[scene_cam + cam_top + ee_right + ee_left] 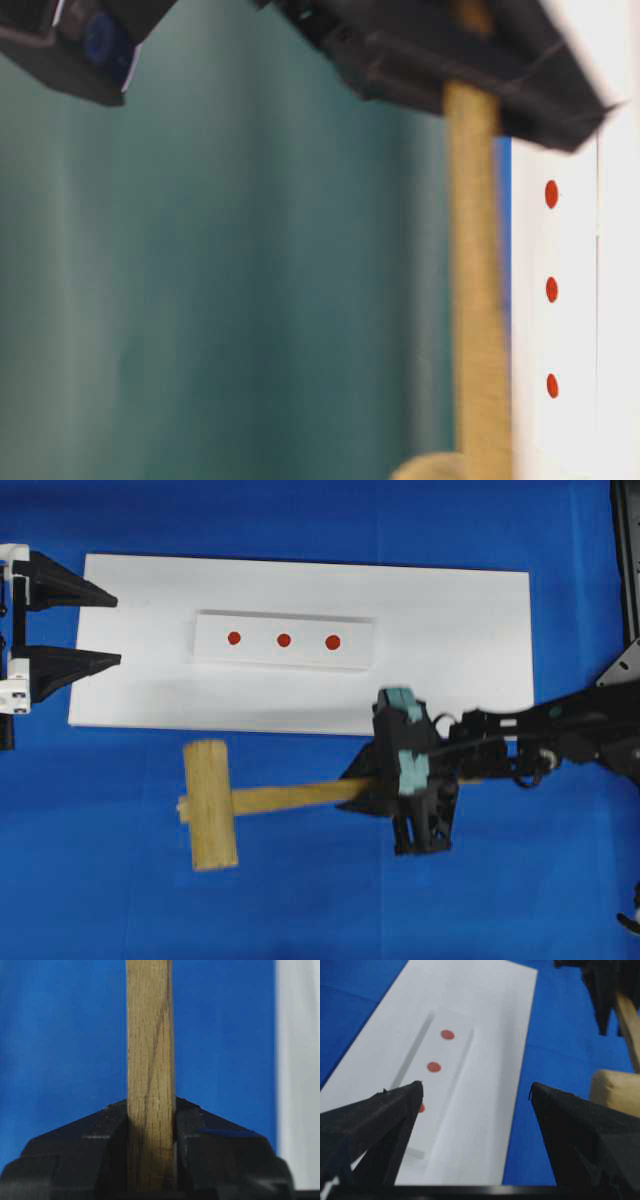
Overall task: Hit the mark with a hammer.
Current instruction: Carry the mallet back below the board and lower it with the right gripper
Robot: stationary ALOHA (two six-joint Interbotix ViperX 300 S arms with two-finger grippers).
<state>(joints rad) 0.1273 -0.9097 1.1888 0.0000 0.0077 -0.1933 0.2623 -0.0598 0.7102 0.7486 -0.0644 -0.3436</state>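
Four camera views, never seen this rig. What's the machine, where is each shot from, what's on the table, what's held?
It is a two-armed tabletop robot, and each arm ends in a two-fingered gripper. One picture looks straight down from overhead, one looks along the table from low down, and the other two come from cameras mounted on each wrist.

On the blue surface lies a white board with a raised white strip bearing three red dots; the middle one is the mark.

The right gripper is shut on the handle of a wooden hammer, whose head is off the board, over the blue surface on its near side. The left gripper is open and holds nothing, over the board's left end.
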